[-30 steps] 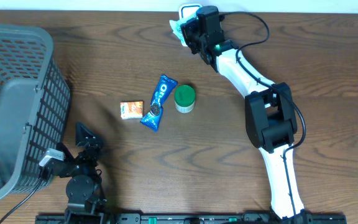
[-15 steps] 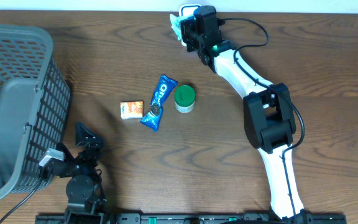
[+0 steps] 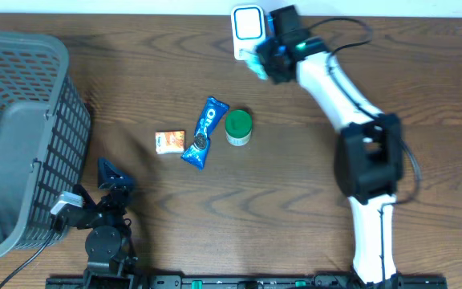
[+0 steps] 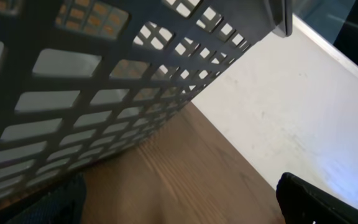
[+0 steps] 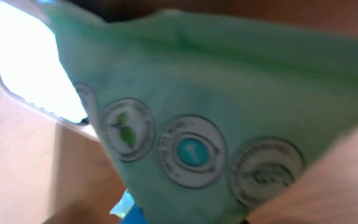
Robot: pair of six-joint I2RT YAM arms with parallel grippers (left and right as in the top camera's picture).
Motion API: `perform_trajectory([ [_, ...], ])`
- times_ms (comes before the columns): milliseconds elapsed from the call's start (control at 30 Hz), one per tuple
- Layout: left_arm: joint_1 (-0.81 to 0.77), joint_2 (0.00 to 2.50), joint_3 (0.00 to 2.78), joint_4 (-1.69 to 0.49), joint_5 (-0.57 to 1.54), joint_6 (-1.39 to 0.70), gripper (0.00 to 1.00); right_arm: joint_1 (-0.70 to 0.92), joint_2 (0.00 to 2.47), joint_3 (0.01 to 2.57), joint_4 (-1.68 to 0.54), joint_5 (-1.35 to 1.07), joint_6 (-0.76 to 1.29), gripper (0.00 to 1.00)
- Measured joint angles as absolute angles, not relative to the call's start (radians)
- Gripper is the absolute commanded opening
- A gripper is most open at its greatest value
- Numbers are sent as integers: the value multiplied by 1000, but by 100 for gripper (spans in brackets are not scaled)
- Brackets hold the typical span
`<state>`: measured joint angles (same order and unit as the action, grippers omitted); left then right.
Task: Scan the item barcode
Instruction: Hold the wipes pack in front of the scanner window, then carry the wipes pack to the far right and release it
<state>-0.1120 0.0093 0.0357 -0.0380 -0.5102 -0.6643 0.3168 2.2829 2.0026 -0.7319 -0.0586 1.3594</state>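
At the left edge of the overhead frame stands the grey basket (image 3: pixel 22 120). Below it, lower left, the left gripper (image 3: pixel 109 175) rests with its fingers spread wide and nothing between them; it has no part in this step. In the middle of the frame lie an orange snack packet (image 3: pixel 169 141), a blue biscuit packet (image 3: pixel 205 132) and a green-lidded tub (image 3: pixel 238 127), all well apart from the action. At top centre sits the white scanner (image 3: pixel 247 24), and just to its lower right the right gripper (image 3: pixel 263 63) is clamped on the green packet (image 5: pixel 191 124), the item to be scanned. In the right wrist view the packet fills most of the frame, showing a row of round emblems (image 5: pixel 191 151), with the scanner's bright window (image 5: pixel 30 68) at upper left, beside the packet. No barcode shows on this side (it may be on the far face; I cannot tell). To do this well, I judge the arm should bring the packet squarely before the window and turn the wrist slowly until the code faces the glass. It should hold steady without squeezing harder, since creased wrap likely reads poorly.
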Motion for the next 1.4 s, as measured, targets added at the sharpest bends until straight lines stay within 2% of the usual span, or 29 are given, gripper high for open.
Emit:
perform_trajectory([
  [233, -112, 10, 36, -38, -510, -670, 98, 215, 1958, 2020, -1245, 266, 1274, 1],
  [400, -112, 10, 36, -38, -510, -674, 98, 130, 1900, 2028, -1422, 437, 1257, 1],
  [600, -112, 10, 36, -39, -511, -675, 98, 47, 1937, 1908, -1426, 508, 1245, 1],
  [1000, -112, 10, 36, -39, -511, -677, 98, -88, 1941, 1576, -1200, 528, 1175, 1],
  [1233, -112, 10, 36, -39, -511, -677, 98, -191, 1943, 1542, -1243, 601, 1166, 1],
  [1400, -112, 10, 36, -39, -511, -677, 98, -344, 1943, 1542, -1299, 614, 1164, 1],
])
